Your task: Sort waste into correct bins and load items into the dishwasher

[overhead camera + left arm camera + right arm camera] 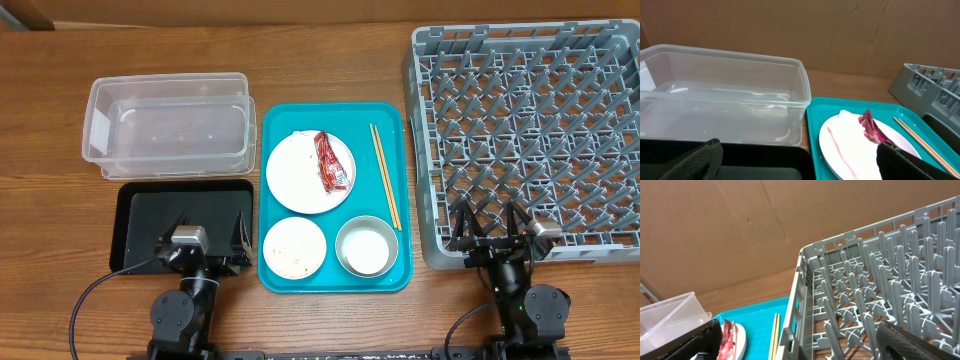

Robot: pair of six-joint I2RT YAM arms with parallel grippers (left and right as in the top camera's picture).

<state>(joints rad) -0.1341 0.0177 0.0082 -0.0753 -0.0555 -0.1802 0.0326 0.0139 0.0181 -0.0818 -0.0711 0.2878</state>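
A red wrapper (332, 163) and a white napkin (299, 139) lie on a large white plate (305, 178) on the teal tray (335, 282). Chopsticks (386, 176) lie along the tray's right side. A small plate (294, 247) with brown crumbs and a white cup (366, 248) sit at its front. The clear tub (165, 135) and black tray (150, 222) are on the left, and the grey rack (530, 130) is on the right. My left gripper (213, 228) is open and empty over the black tray (765, 162). My right gripper (490, 225) is open and empty at the rack's front edge (880, 280).
A brown cardboard wall (790, 30) stands behind the table. The wooden tabletop (60, 230) shows around the containers. The left wrist view shows the wrapper (871, 127) on the plate (845, 147). The right wrist view shows the chopsticks (775, 330).
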